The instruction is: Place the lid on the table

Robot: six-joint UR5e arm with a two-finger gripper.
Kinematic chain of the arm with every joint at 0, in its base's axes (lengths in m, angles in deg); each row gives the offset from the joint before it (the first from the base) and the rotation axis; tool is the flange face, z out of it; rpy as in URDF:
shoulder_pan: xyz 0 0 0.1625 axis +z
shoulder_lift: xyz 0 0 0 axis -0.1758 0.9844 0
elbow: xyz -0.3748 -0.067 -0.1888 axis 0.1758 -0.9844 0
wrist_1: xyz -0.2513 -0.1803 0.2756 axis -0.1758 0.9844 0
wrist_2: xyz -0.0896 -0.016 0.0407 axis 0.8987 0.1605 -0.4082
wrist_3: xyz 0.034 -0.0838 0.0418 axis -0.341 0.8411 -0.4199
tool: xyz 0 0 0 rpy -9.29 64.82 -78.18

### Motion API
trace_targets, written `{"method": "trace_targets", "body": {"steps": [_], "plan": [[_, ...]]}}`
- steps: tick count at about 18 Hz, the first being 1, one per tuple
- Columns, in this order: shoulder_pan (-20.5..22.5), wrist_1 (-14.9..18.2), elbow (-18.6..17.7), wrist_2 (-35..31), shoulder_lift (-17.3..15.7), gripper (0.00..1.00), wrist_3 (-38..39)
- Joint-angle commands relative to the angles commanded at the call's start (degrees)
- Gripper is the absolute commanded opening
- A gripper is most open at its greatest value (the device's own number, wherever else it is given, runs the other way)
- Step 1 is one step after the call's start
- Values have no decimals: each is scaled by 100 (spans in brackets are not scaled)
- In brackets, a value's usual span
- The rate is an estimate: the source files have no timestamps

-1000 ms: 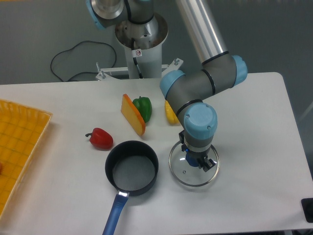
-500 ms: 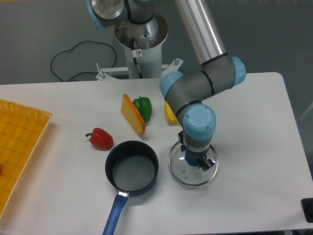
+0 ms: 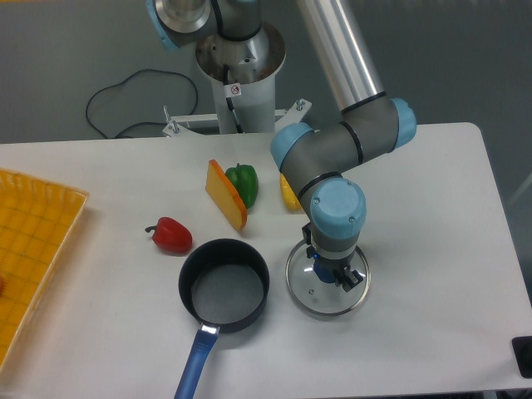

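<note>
The lid (image 3: 308, 296), a clear glass disc with a silver rim, sits low over the white table (image 3: 432, 249), just right of the black saucepan (image 3: 224, 285). My gripper (image 3: 331, 274) points straight down over the lid's centre and is shut on its blue knob, which is mostly hidden by the fingers. I cannot tell whether the lid's rim touches the tabletop. The saucepan is uncovered and looks empty.
A red pepper (image 3: 170, 236) lies left of the saucepan. Behind it are an orange wedge (image 3: 226, 195), a green pepper (image 3: 243, 184) and a yellow item (image 3: 290, 193). A yellow gridded tray (image 3: 29, 249) fills the left edge. The robot base (image 3: 239, 75) stands at the back.
The gripper and the lid have shifted together a few pixels to the left, toward the saucepan. Nothing else has moved.
</note>
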Motion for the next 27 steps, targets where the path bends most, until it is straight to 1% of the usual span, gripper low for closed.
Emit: {"method": "trace_targets", "body": {"steps": [4,12,15,27], "plan": [[-9,-9,0,0,9,60,-9],[-18,-79,-9,0,61,61,0],[-26,-79,-9,0,61,67,0],[-35,-79,-9,-9,70,67,-9]]}}
